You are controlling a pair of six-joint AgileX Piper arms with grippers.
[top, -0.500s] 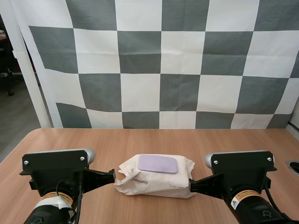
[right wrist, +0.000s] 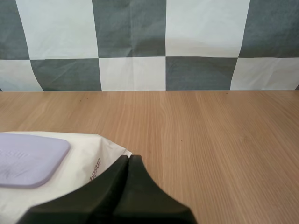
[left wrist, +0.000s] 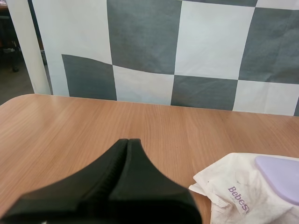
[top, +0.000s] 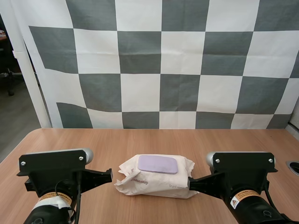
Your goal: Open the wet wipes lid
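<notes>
A white pack of wet wipes (top: 156, 179) lies flat in the middle of the wooden table, its lilac lid (top: 158, 164) closed on top. My left gripper (top: 110, 176) sits just left of the pack, a short gap away, fingers together and holding nothing. In the left wrist view the shut wedge (left wrist: 128, 142) points past the pack's crumpled corner (left wrist: 243, 193). My right gripper (top: 189, 183) is shut too, its tip touching or almost touching the pack's right end. The right wrist view has that tip (right wrist: 129, 158) against the pack's edge (right wrist: 98, 156), beside the lid (right wrist: 29, 158).
The wooden table (top: 140, 140) stretches bare behind the pack toward its far edge. A dark round fitting (top: 294, 166) sits at the table's right edge.
My left gripper has drawn slightly left, away from the pack. The right gripper has stayed where it was. The pack and lid have not moved.
</notes>
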